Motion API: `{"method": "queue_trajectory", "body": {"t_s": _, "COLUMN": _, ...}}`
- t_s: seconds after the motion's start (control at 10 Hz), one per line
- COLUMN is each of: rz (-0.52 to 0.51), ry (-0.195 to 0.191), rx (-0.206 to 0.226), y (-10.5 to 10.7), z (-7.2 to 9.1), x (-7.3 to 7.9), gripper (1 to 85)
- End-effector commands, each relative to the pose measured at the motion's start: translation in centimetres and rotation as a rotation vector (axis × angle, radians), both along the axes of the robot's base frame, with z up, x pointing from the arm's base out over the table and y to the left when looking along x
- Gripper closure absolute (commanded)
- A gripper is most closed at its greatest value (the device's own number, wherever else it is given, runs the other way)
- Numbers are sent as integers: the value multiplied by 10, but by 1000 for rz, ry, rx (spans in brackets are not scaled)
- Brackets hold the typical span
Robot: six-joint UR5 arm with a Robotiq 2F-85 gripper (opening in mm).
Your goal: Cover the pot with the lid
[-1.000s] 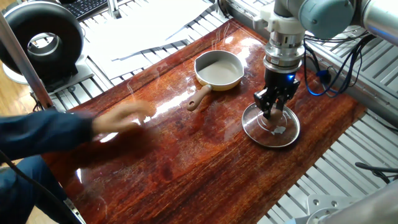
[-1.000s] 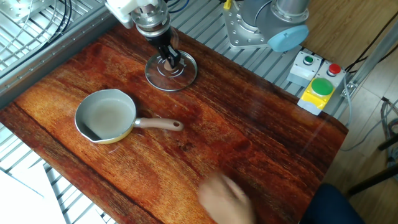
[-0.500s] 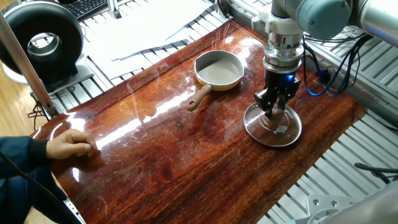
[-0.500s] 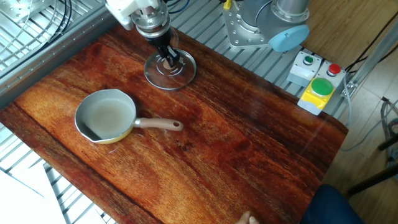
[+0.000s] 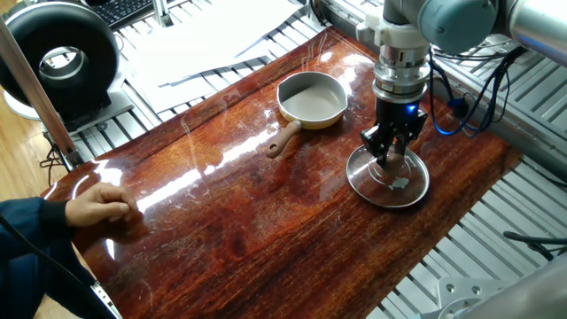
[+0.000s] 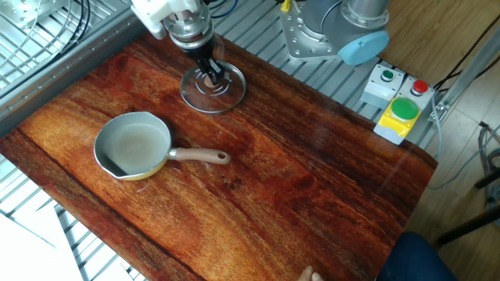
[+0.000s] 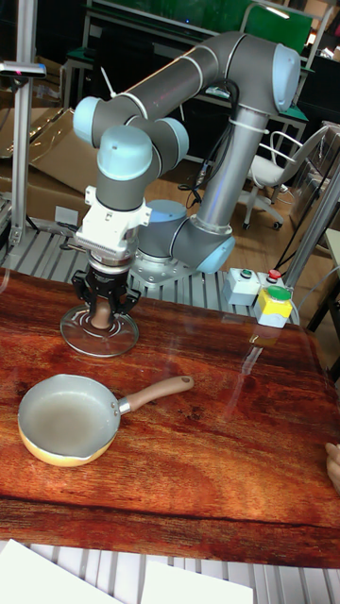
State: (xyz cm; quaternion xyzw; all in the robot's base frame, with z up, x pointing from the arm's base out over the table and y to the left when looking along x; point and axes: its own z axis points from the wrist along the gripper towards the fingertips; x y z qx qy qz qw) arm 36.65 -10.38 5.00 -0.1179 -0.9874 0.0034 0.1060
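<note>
You have bright, even overhead light; white glare streaks cross the glossy table (image 5: 221, 155) toward its far left in one fixed view; shadows stay soft; the tall fixed view is dimmer, its background dark; focus is sharp throughout.

grey arm (image 7: 222, 71) with light-blue joint caps, black cables, dark end effector (image 5: 389, 152).

Person's hand (image 5: 99, 205) pulled back.

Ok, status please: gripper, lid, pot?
Gripper down on lid knob, grip unconfirmed. Lid flat on table. Pot uncovered, apart. Path between clear.
</note>
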Motion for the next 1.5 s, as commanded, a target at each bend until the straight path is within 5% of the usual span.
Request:
{"method": "queue_trajectory", "body": {"t_s": 0.0, "rz": -1, "ry": 26, "rx": -4, "y": -3, "z": 13, "x": 5, "gripper": 843}}
{"method": "queue_trajectory", "body": {"t_s": 0.6, "rz": 198, "ry": 24, "rx": -17, "y": -22, "z": 59, "x": 31, "gripper": 843}}
{"method": "queue_trajectory", "body": {"t_s": 1.0, "rz": 459, "ry": -33, "rx": -38, "y": -26, "z": 67, "x": 61, "gripper": 843}}
{"method": "queue_trajectory", "body": {"t_s": 1.4, "rz": 524, "ry": -38, "rx": -66, "y": -22, "z": 74, "x": 80, "gripper": 843}}
